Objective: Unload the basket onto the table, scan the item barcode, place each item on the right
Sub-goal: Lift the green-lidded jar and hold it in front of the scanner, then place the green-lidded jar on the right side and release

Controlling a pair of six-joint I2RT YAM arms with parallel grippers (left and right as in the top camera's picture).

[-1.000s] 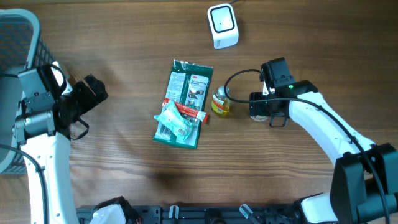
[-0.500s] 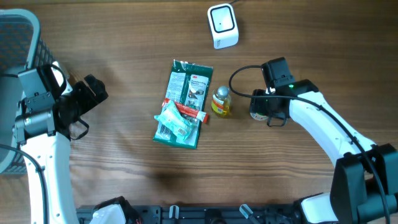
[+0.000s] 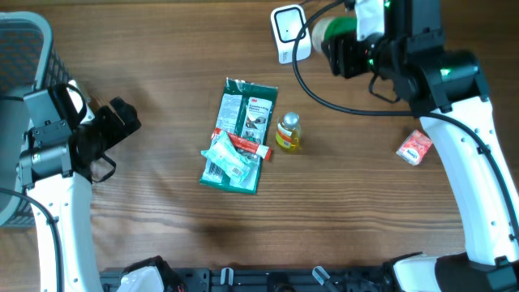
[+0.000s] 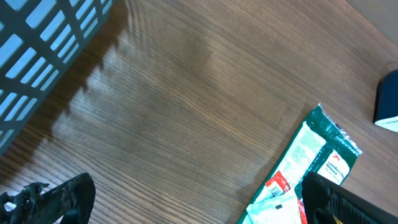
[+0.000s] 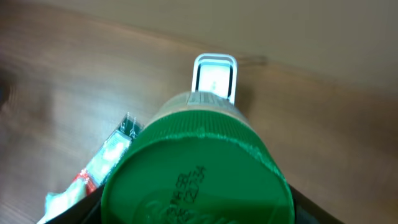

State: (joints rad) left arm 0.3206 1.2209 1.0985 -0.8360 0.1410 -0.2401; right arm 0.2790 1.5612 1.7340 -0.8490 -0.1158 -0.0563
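right gripper [image 3: 336, 45] clamps a green-lidded jar [image 5: 196, 168], its embossed lid writing unreadable; left gripper [image 3: 113, 139] gapes empty.

wooden table [image 3: 170, 231] with scanner [image 3: 289, 32], green packet [image 3: 243, 113], yellow bottle [image 3: 287, 132], pink packet [image 3: 413, 148]

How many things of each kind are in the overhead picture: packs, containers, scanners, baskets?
Packs: 3, green pack, clear pack on it, pink pack
Containers: 2, yellow bottle, green-lidded jar held up
Scanners: 1, white scanner
Baskets: 1, basket
Total: 7
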